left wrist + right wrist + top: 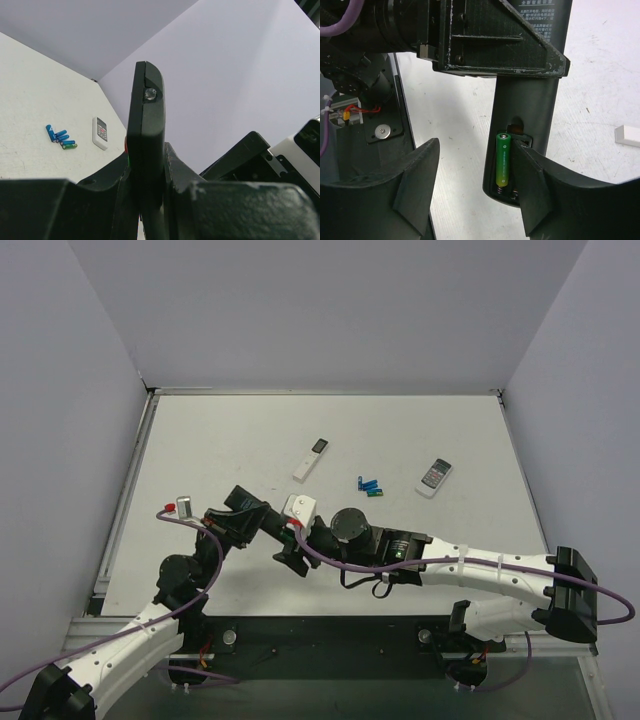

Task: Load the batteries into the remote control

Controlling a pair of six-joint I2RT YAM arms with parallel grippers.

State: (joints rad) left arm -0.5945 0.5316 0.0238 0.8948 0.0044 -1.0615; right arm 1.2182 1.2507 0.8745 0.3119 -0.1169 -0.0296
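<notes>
The black remote control stands edge-on, clamped in my left gripper, which is shut on it above the table. In the right wrist view the remote's back faces me with its battery bay open. One green battery sits in the left slot. My right gripper is open, and its right fingertip reaches into the right slot and hides it. Another green battery lies on the table beside the blue cells. In the top view both grippers meet near the remote.
A slim white stick remote lies mid-table. Blue cells and a short white remote lie to its right. A small grey piece at the left is my left wrist camera. Grey walls close in the table on three sides.
</notes>
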